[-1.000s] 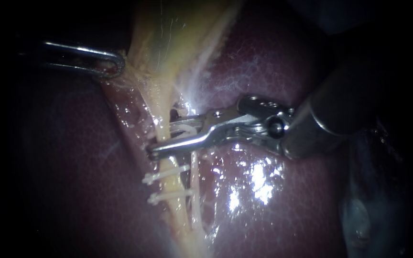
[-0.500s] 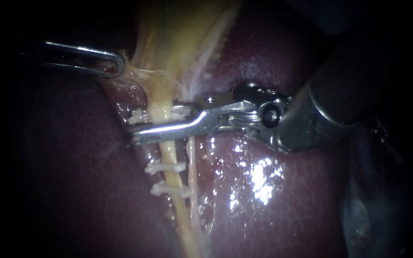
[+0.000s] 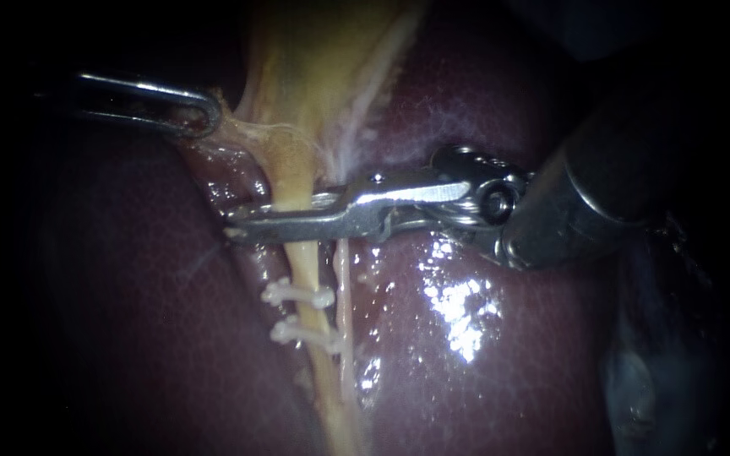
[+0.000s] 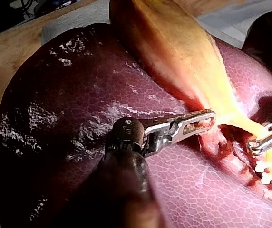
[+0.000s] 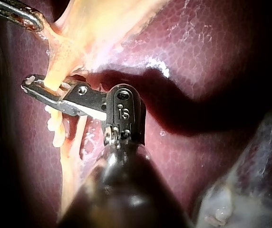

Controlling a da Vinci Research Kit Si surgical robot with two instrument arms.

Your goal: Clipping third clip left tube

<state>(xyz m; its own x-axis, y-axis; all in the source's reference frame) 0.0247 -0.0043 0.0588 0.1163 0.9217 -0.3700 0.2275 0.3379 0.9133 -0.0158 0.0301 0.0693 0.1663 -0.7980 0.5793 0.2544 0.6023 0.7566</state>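
The yellow left tube runs down from the gallbladder and carries two white clips. Just above them my right instrument crosses the tube, its jaws squeezed together on it. A bit of white clip shows at their tips. The right wrist view shows the same jaws around the tube. My left instrument is shut on gallbladder tissue near the tube's upper end. In the left wrist view its jaws pinch that tissue.
A thinner pale right tube runs beside the left one, under the right instrument's jaws. Dark red liver lies all around, wet and shiny. A wooden bench edge shows beyond the liver.
The right instrument's jaws were open around the left tube. They have slid further across it and closed down on it. The left instrument has held still.
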